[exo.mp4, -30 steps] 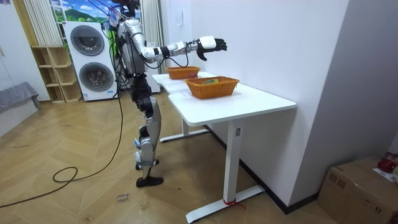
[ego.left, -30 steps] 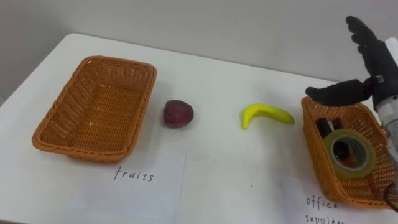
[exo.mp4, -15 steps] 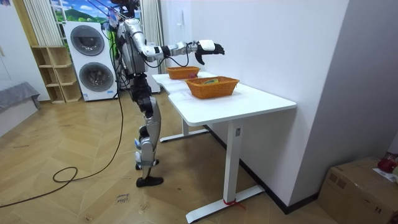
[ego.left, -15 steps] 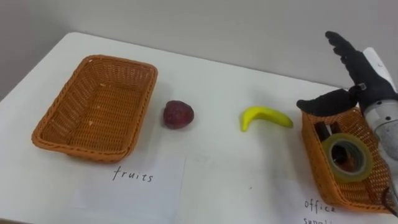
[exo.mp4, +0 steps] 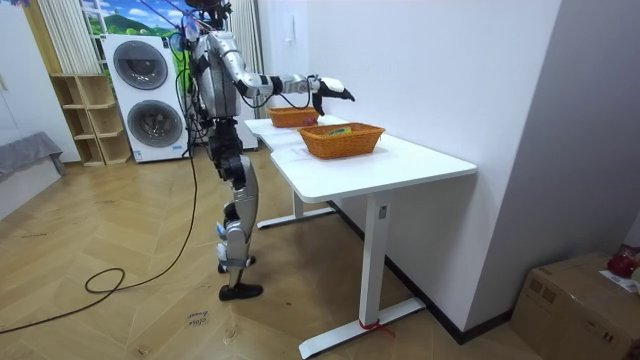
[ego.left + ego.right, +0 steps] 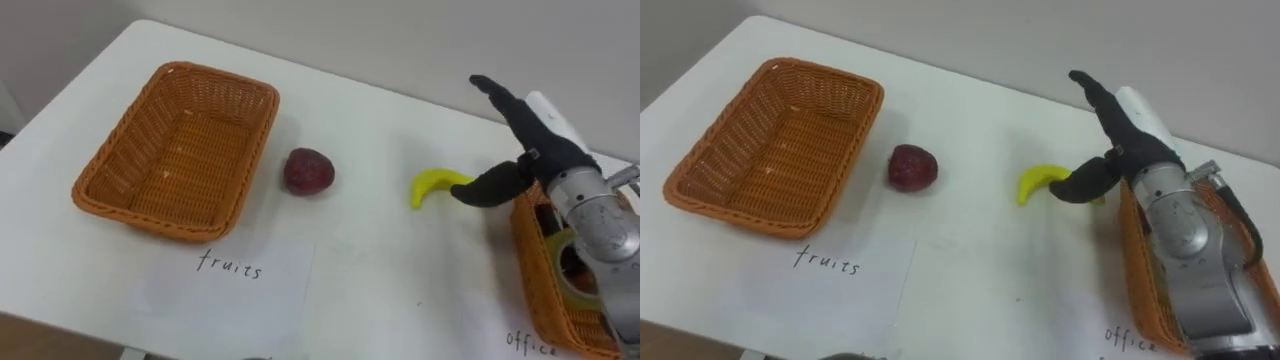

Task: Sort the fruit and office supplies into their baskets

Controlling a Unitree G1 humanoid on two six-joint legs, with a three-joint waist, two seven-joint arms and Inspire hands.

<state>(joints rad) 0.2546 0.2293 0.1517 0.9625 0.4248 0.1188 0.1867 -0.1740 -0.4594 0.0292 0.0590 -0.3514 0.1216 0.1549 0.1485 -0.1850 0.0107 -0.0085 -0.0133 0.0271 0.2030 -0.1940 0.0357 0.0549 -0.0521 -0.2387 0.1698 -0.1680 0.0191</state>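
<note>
A yellow banana [image 6: 436, 184] [image 6: 1041, 181] lies on the white table just left of the office basket [image 6: 560, 300]. My right hand [image 6: 525, 150] [image 6: 1118, 140] hovers open over the banana's right end, fingers straight and thumb pointing toward the fruit. A dark red fruit [image 6: 308, 171] [image 6: 912, 167] rests beside the empty fruits basket [image 6: 180, 150] [image 6: 775, 145] at the left. The office basket holds a roll of tape [image 6: 572, 270], partly hidden behind my forearm. In the room view I stand at the table's long side with the right hand [image 5: 332, 90] stretched over the baskets.
A paper label reading "fruits" [image 6: 232, 267] lies in front of the left basket, and a second label [image 6: 530, 343] lies by the office basket. The table's far edge meets a plain wall. In the room view, a washing machine [image 5: 150, 100] stands behind me.
My right hand has moved left from above the office basket to over the banana's right end. The camera view has shifted, so the whole scene sits further right.
</note>
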